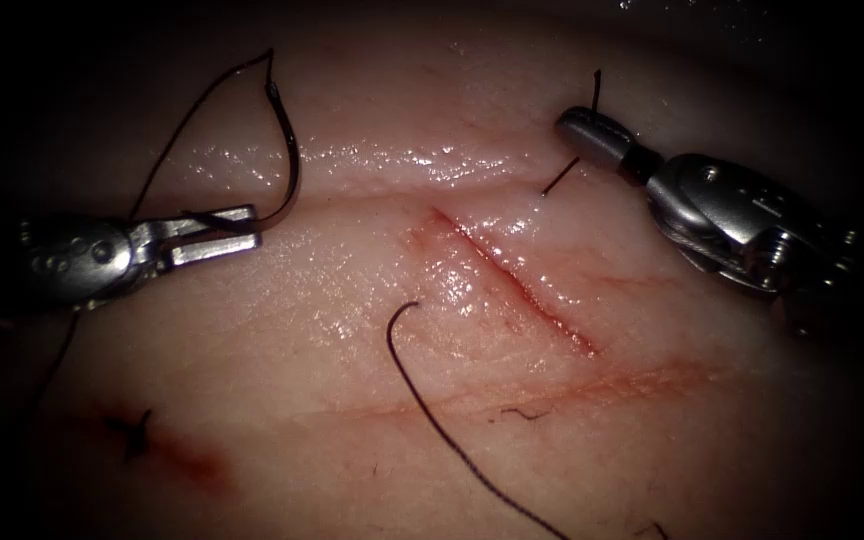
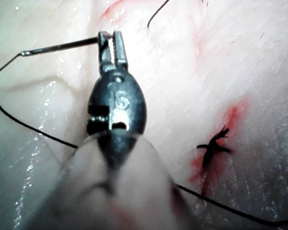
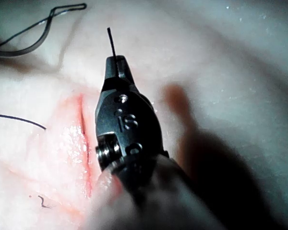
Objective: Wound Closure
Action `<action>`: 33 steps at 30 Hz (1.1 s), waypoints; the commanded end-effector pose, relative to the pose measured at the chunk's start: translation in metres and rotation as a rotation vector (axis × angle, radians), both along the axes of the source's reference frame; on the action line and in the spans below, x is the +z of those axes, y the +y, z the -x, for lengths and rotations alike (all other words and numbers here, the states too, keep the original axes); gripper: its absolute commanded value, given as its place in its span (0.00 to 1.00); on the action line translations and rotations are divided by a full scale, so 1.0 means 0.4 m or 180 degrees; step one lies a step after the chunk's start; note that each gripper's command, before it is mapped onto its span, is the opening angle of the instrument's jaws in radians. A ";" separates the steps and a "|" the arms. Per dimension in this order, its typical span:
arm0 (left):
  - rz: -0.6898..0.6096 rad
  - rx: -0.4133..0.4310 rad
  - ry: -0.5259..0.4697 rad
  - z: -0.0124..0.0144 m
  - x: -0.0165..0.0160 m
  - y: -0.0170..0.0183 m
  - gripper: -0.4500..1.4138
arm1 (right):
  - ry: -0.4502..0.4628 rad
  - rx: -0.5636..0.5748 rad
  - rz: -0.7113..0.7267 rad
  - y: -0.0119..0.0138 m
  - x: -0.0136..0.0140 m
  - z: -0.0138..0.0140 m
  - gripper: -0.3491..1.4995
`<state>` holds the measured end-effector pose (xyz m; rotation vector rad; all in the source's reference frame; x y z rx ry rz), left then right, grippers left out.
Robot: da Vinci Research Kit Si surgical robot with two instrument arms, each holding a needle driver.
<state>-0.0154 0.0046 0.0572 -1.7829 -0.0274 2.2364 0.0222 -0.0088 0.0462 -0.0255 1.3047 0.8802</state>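
Note:
The cut (image 1: 512,280) runs slantwise across the tissue (image 1: 352,380). At the far left my left tool (image 1: 247,228) is shut on the curved needle (image 1: 295,160) near its tip. The needle arcs free above the tissue, left of the cut, and is not in it. In the left wrist view the needle (image 2: 57,47) sticks sideways out of the left tool (image 2: 113,40). My right tool (image 1: 577,125) is shut on a short loose piece of thread above the tissue right of the cut's upper end. That piece of thread pokes past the right tool (image 3: 116,64).
A long thread (image 1: 442,430) lies left of the cut and runs off the lower edge. An earlier knot (image 1: 132,432) sits in red fluid at the lower left, also seen as the knot (image 2: 213,148). A faint red line (image 1: 572,385) crosses below the cut.

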 end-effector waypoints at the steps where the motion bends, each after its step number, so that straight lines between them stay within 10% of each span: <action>1: 0.0004 -0.0009 0.0011 0.0011 0.0020 -0.0005 0.00 | 0.0033 0.0009 0.0001 0.0007 -0.0001 -0.0020 0.00; 15: 0.0043 -0.0246 0.0239 -0.0002 0.0078 0.0057 0.00 | 0.0112 -0.0002 0.0056 0.0016 -0.0034 -0.0032 0.00; 19: 0.0062 -0.0334 0.0330 -0.0004 0.0107 0.0077 0.00 | 0.0129 0.0003 0.0069 0.0016 -0.0035 -0.0035 0.45; 25: 0.0021 -0.0470 0.0423 -0.0001 0.0176 0.0101 0.00 | 0.0147 -0.0023 0.0091 0.0000 -0.0044 -0.0031 0.45; 33: -0.0314 -0.0807 0.0660 -0.0017 0.0192 0.0096 0.49 | 0.0181 -0.0070 0.0098 -0.0022 -0.0053 -0.0014 0.45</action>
